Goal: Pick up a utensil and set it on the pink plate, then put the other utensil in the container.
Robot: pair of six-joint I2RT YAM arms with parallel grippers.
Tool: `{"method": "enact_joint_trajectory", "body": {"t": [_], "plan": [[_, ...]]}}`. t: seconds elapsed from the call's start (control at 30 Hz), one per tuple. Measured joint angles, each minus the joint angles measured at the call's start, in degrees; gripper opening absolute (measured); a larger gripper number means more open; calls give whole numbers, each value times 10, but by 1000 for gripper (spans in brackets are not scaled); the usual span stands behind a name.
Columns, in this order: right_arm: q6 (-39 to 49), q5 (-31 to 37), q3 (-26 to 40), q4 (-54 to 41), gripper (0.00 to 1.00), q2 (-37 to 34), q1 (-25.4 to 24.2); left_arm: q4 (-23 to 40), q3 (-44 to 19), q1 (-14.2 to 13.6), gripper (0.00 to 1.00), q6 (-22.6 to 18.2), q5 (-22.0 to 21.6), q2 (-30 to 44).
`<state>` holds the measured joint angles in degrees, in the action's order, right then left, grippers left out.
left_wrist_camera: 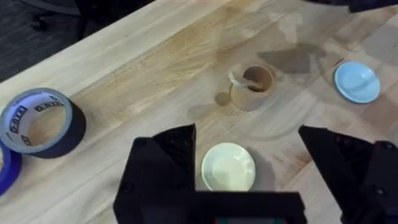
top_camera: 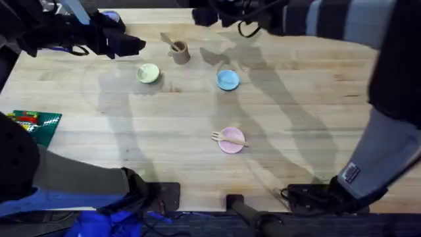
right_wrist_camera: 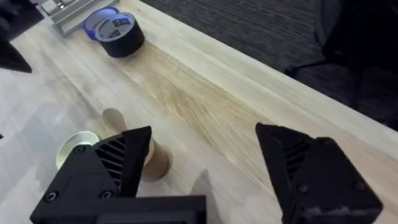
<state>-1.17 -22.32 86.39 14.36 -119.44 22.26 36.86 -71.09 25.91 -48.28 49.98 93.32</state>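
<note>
Fork [top_camera: 228, 138] on pink plate [top_camera: 231, 145], spoon [top_camera: 170, 42] in container [top_camera: 179, 52]

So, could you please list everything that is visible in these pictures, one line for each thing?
small pale wooden fork: one, pale wood, lying across the pink plate.
small round light-pink plate: one, pink, near middle of the table.
small pale wooden spoon: one, pale wood, standing in the cup.
small tan-brown cylindrical cup: one, tan, far side of the table.
round light-blue plate: one, blue, right of the cup.
round pale-yellow plate: one, yellow, left of the cup.
roll of black tape: one, black, far left part of the table.
roll of blue tape: one, blue, beside the black roll.
green toy-brick baseplate: one, green, left table edge.
wooden table: one, light wood.
left tool: one, black, open, above the yellow plate.
right tool: one, black, open, near the cup.
</note>
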Motion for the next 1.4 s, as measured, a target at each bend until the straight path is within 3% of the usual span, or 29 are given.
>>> {"method": "enact_joint_trajectory", "body": {"t": [0.2, 0.4, 0.6, 0.77, 1.0, 1.2, 1.4], "plan": [[4, 36, 0, -100, 996, 79, -6, 0, 0, 0, 995, 80, -20, 0], [17, 87, 0, -230, 996, 157, -20, 20, 0, -3, 995, 215, -131, -23], [20, 108, 0, -360, 997, 217, -40, 53, 0, -29, 995, 311, -238, -134], [21, 112, 0, -452, 997, 247, -60, 130, -3, -81, 995, 344, -341, -238], [24, 114, 0, -560, 997, 291, -97, 204, -3, -147, 995, 381, -394, -315], [25, 119, -11, -594, 997, 344, -123, 219, -3, -166, 995, 409, -409, -334], [20, 147, -84, -594, 996, 414, -123, 226, -3, -166, 995, 433, -413, -333]]}}
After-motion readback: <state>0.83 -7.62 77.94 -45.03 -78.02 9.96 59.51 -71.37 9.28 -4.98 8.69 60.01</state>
